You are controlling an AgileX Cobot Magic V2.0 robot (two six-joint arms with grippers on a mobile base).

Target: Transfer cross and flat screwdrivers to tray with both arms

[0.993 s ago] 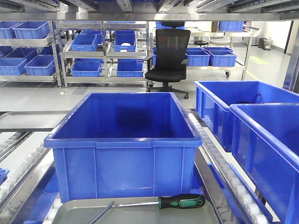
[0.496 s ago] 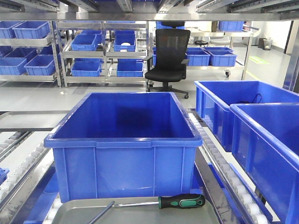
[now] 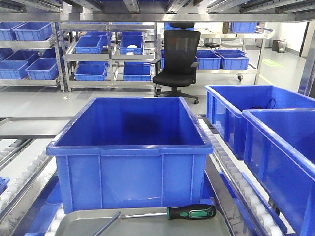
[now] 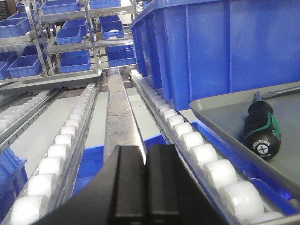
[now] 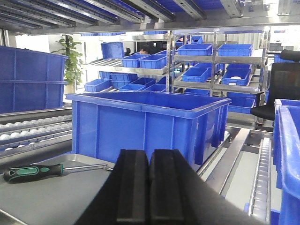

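A roller conveyor (image 3: 224,162) with white rollers runs up the middle of the front view. At the bottom centre a grey metal tray (image 3: 147,226) rests on it, just in front of a large blue bin (image 3: 130,162). On the tray lie a black-and-green screwdriver (image 3: 189,212) and, at lower left, a second thin shaft (image 3: 108,223). Two more blue bins (image 3: 256,123) stand at the right.

Pale glossy floor (image 3: 44,101), steel shelving (image 3: 110,54) loaded with small blue bins (image 3: 89,45), black mesh office chair (image 3: 178,59) beyond, potted plant (image 5: 71,61) far left of the right pincer, bright overhead light
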